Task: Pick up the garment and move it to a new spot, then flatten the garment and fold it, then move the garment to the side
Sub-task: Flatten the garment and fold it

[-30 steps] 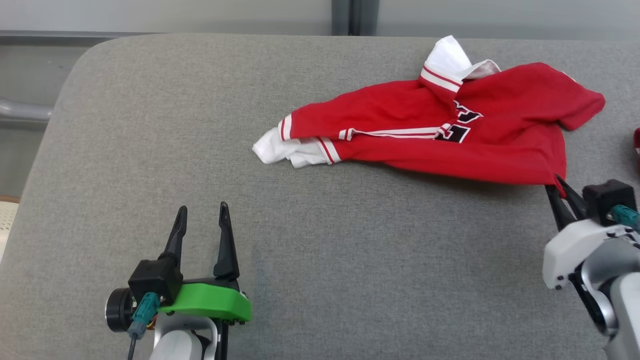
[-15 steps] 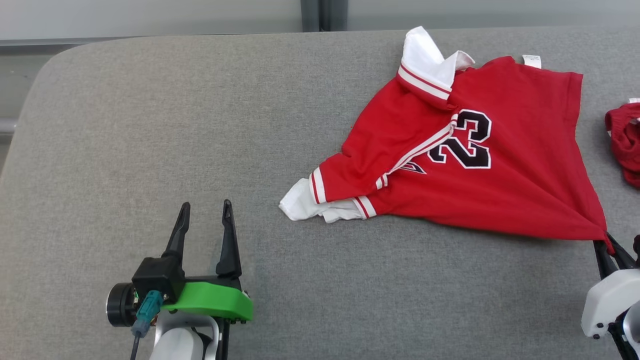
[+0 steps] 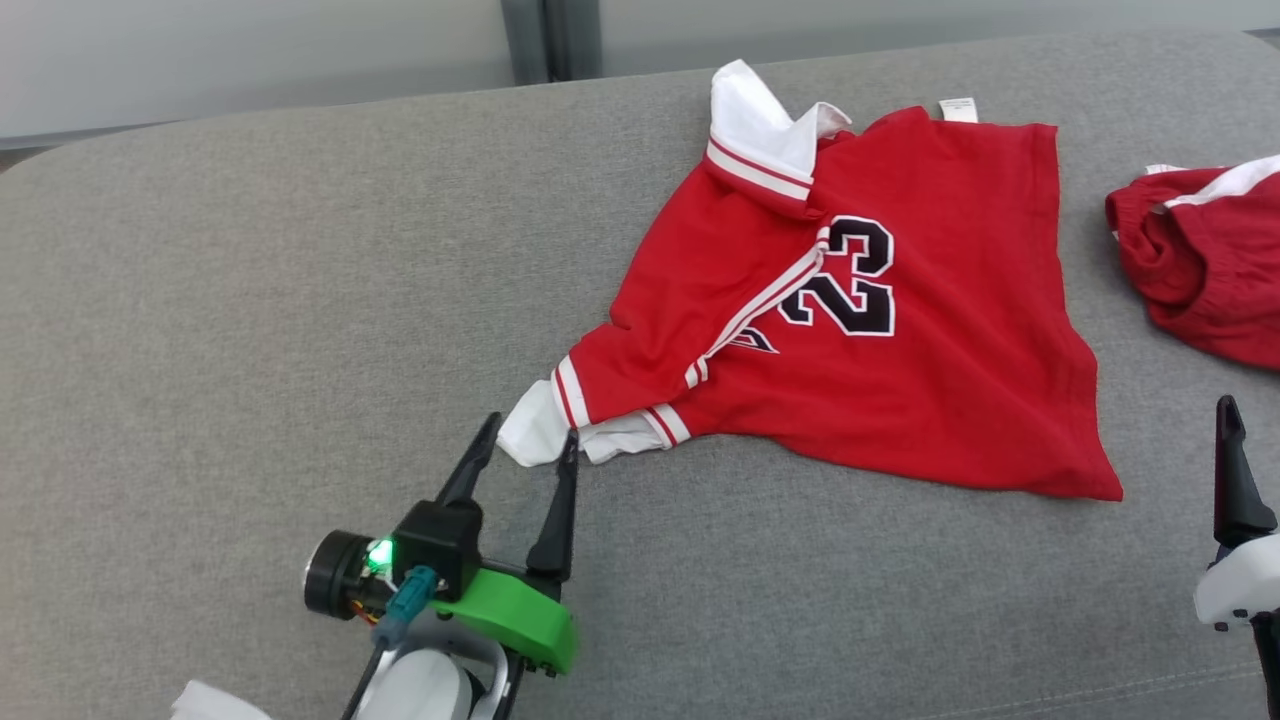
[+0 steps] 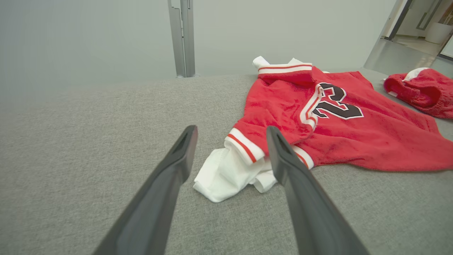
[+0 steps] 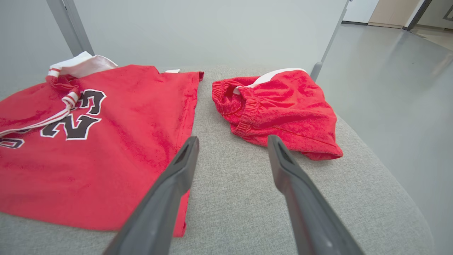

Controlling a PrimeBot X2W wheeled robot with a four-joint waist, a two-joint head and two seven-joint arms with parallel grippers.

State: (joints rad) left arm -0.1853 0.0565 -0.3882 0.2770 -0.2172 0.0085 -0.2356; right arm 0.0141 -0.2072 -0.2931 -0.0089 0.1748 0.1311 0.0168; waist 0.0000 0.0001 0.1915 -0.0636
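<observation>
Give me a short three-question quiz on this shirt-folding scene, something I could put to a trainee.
1. True or false: the right arm's fingers are clamped on the red shirt.
2. Which number does the shirt bear? A 32, B 23, C 13.
3. Which part of the shirt lies nearest the left arm's fingers?
Key: 1 false, they stand open and apart from it. 2 B. 3 the white sleeve end.
</observation>
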